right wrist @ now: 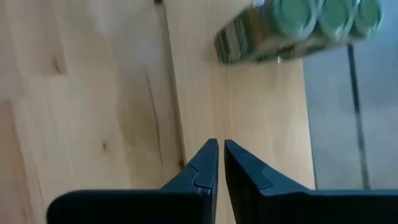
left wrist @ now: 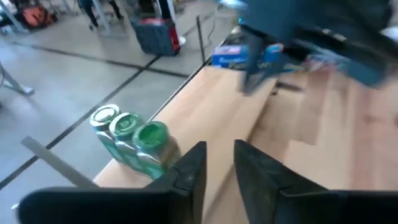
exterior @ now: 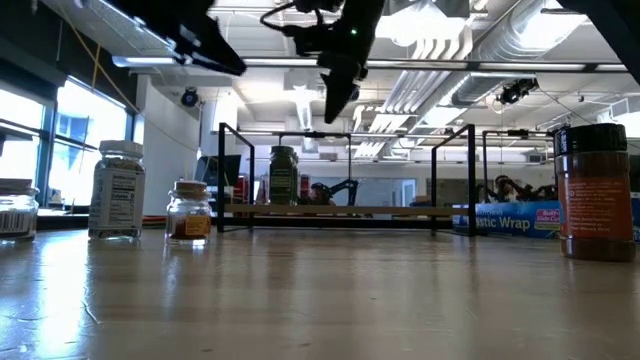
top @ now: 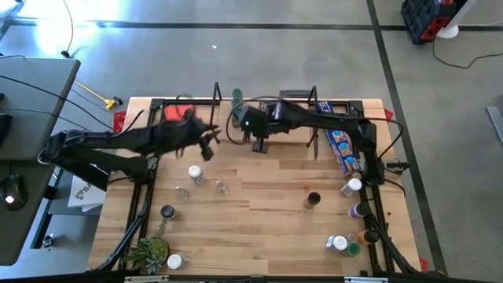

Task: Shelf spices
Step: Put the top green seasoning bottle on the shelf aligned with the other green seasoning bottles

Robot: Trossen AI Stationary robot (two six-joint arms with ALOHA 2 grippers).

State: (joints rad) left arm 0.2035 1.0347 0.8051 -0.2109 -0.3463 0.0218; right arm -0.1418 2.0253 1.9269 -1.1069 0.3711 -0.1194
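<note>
The left gripper [top: 207,149], fingers a little apart and empty, hangs high above the table, left of the closed, empty right gripper [top: 260,144] over the shelf [top: 271,126] holding green-lidded jars [left wrist: 134,134].

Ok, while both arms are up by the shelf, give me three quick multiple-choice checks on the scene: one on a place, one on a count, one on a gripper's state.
1. Where do the green-lidded jars stand?
A. on the shelf board
B. on the floor
C. at the table's front edge

2. How many green lids are in that row?
A. two
B. three
C. five

3. How is the right gripper?
A. shut on a jar
B. wide open
C. shut and empty

Answers:
1 A: both wrist views show the row on the light-wood board.
2 B: three round green tops sit side by side.
3 C: its fingers meet with nothing between them.
</note>
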